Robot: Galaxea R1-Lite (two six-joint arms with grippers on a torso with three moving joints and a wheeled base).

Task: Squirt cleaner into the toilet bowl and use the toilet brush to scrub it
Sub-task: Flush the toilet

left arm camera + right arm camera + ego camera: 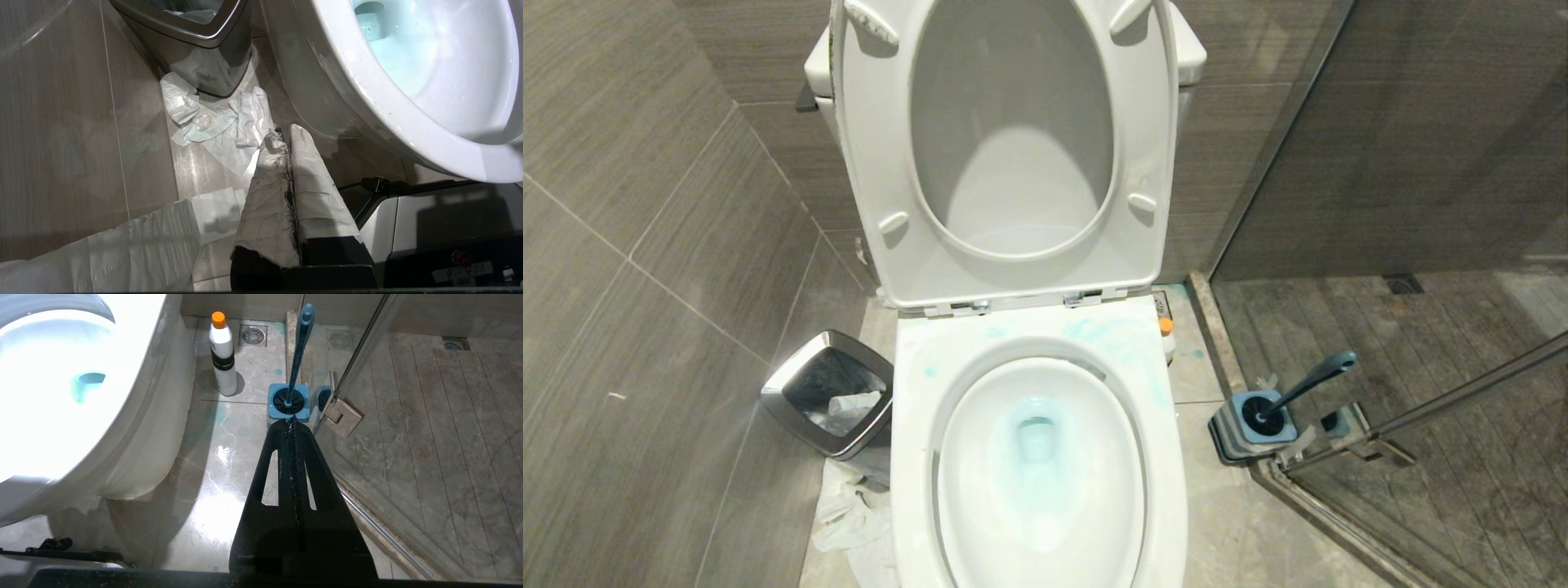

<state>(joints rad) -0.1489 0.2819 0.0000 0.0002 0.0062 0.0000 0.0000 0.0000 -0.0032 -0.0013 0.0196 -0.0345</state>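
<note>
Here, from the head, you see the glossy toilet bowl (1037, 457), seat up, its water tinted by turquoise cleaner (1036, 429); scrubbing likely comes next. Left wrist: left gripper (284, 136), paper-wrapped jaws pressed together, empty. Right wrist: right gripper (291, 421), jaws together, just before the toilet brush (298, 351) in its square holder (288, 402); you must spread them.

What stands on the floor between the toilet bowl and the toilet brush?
A white bottle with an orange cap, nearer the toilet bowl than the toilet brush; around it the floor is bare. The right wrist view shows it best.
</note>
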